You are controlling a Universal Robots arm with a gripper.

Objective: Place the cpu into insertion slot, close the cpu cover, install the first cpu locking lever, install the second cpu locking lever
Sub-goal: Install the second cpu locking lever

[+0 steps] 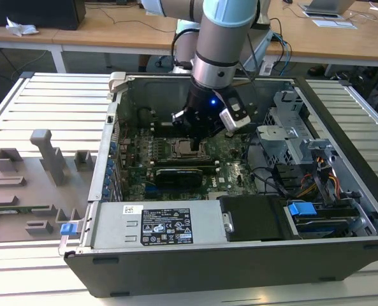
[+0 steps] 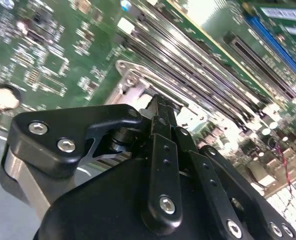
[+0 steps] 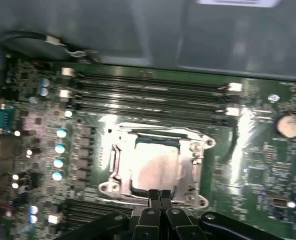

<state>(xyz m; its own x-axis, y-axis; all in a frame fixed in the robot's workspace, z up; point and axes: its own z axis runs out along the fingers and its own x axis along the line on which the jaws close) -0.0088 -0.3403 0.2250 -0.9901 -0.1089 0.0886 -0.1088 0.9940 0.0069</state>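
Exterior view evenly lit, case interior [image 1: 176,127] shadowed. Glare washes the cpu cover [image 3: 155,165] and motherboard [image 2: 63,65]; both wrist views soft, blurred.

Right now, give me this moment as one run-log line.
arm: inside the open computer case | gripper: fingers together, at socket edge | chip: seated in socket | cover: down over chip

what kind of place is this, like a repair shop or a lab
Probably a robotics lab or workshop rather than a shop: an opened computer case lies on a slatted metal table, grey fixture blocks sit beside it, and wooden desks stand behind.
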